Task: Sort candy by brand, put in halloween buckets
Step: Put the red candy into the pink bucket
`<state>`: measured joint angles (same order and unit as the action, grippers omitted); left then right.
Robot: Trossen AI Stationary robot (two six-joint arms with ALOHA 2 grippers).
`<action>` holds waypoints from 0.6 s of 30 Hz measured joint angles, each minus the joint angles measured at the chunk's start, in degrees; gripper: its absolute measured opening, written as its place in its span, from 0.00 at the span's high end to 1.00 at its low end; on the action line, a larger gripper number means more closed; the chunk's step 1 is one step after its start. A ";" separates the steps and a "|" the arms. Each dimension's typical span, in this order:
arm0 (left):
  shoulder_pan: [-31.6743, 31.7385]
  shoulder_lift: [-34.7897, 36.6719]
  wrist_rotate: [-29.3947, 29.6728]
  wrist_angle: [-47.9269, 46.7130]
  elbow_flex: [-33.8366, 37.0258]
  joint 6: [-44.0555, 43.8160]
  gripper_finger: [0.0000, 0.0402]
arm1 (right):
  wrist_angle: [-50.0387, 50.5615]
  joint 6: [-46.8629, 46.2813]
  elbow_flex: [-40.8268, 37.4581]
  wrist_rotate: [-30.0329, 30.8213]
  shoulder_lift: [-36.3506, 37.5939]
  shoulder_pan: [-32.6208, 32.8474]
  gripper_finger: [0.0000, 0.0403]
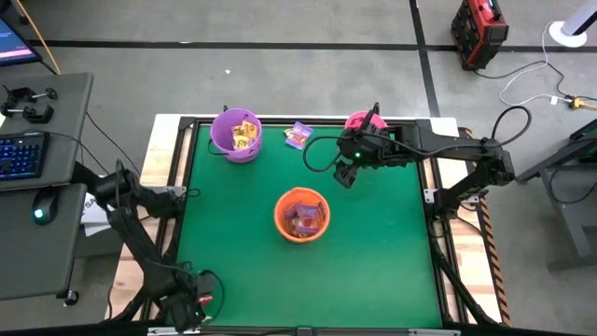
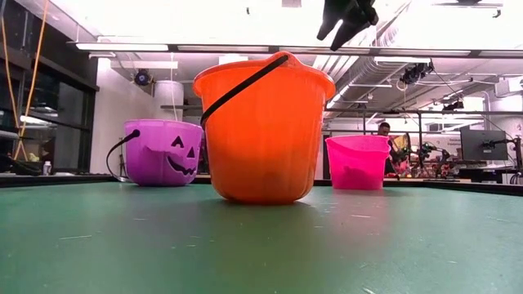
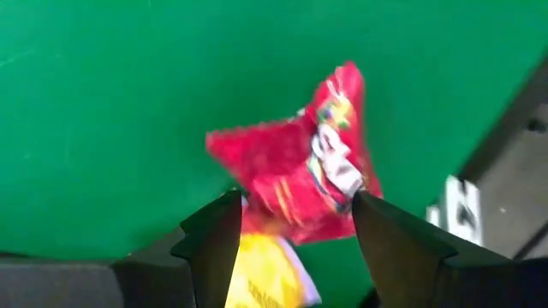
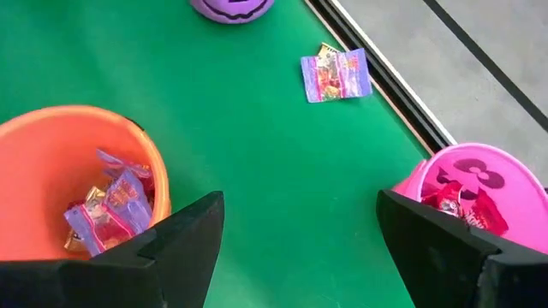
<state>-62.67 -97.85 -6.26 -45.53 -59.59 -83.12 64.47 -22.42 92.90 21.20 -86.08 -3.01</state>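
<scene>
Near counter edge, left hand: part open around red crinkly candy packet, yellow packet tucked beneath.
Mid-counter, right hand: spread wide, empty, hovering between round orange plastic bucket and pink plastic bucket.
Far edge: loose purple packet, flat.
Best approached squarely from above, closing across short side.

arms: 2, dark, jointed | right arm: black cable loop, green LED

The orange bucket at centre frame in the low view is smooth, slightly translucent plastic; the purple bucket and pink bucket look alike. The table is matt green felt-like cloth. The candy wrappers are glossy, crinkled film.
</scene>
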 joint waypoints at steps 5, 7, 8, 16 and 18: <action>0.21 -3.81 -1.53 0.54 -0.04 -0.27 0.48 | -0.02 -0.26 0.00 0.25 0.00 0.00 0.25; 0.73 -4.18 -2.37 0.72 -0.13 -0.41 0.52 | -0.02 -0.64 0.00 0.25 0.00 0.00 0.25; 1.12 -4.17 -2.38 0.98 -0.13 -0.54 0.57 | -0.02 -0.71 0.00 0.25 0.00 0.00 0.25; 6.70 6.64 10.46 -0.19 0.06 -1.09 0.94 | 0.14 1.80 0.00 0.27 0.00 0.00 0.25; 9.13 11.88 14.70 -1.76 0.04 0.23 0.96 | 1.13 3.07 0.00 0.25 0.00 0.00 0.25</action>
<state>-53.55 -85.97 8.44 -47.29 -59.55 -82.90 65.60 -19.35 92.90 21.45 -86.08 -3.01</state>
